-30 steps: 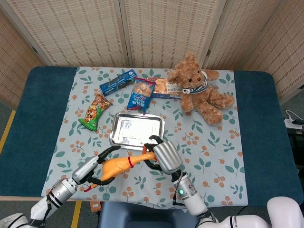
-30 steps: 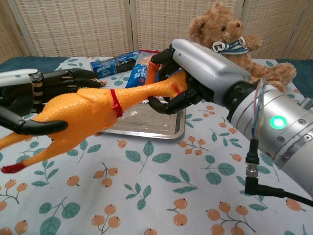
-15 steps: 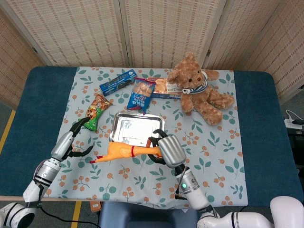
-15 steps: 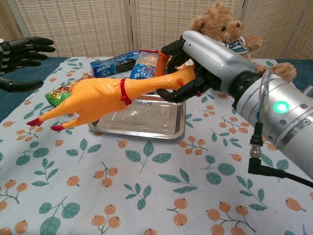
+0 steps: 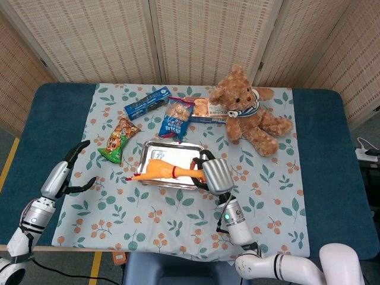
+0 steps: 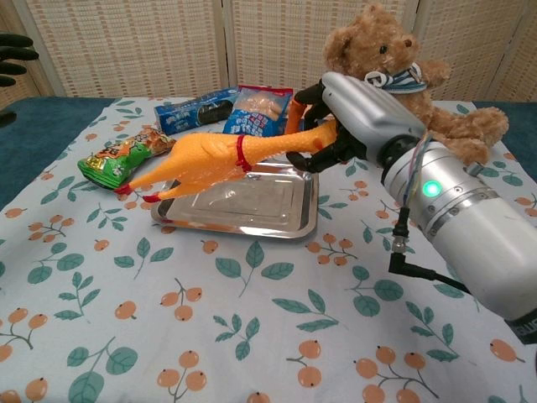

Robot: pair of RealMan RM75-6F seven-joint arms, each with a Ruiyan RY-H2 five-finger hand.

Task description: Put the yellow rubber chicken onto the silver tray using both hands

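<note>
Covering most of the blue table (image 5: 320, 172) is a light cloth (image 5: 261, 202) printed with leaves and orange berries; behind the table stand woven folding screens (image 5: 202, 35). The teddy bear (image 5: 246, 110) sits beyond the silver tray (image 5: 155, 155), to its right. The yellow rubber chicken (image 6: 214, 158), long and orange-yellow with a red neck band, hangs tilted over the silver tray, its red feet past the tray's left edge. The right hand (image 5: 212, 174) grasps the chicken's head end at the tray's right side; the head itself sticks up out of the fingers. The left hand (image 5: 66, 173) is released, fingers spread, well left of the tray. Snack packets (image 5: 120, 139) lie behind the tray; their print is too small to read.
</note>
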